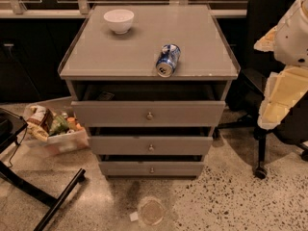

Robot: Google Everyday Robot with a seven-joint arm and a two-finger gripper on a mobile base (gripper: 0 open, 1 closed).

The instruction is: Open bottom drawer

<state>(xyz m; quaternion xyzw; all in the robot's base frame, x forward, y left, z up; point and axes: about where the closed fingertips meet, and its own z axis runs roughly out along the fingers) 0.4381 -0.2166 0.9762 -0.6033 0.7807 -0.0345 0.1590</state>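
You have three grey drawers (149, 113), counting the bottom drawer (151, 169), three knobs (149, 115), one bowl (119, 20) and one can (167, 60) on the surface (144, 47), and one robot arm (291, 37) at the right edge, its gripper in view.

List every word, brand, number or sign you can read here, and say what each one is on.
No text here can be read.
Blue can, lying on its side on the cabinet top: print blurred, unreadable.
Snack bags in the bin left of the cabinet: print too small to read.
Bottom drawer and white bowl: no markings.
Pincer, at the right edge away from the drawers: no lettering visible.
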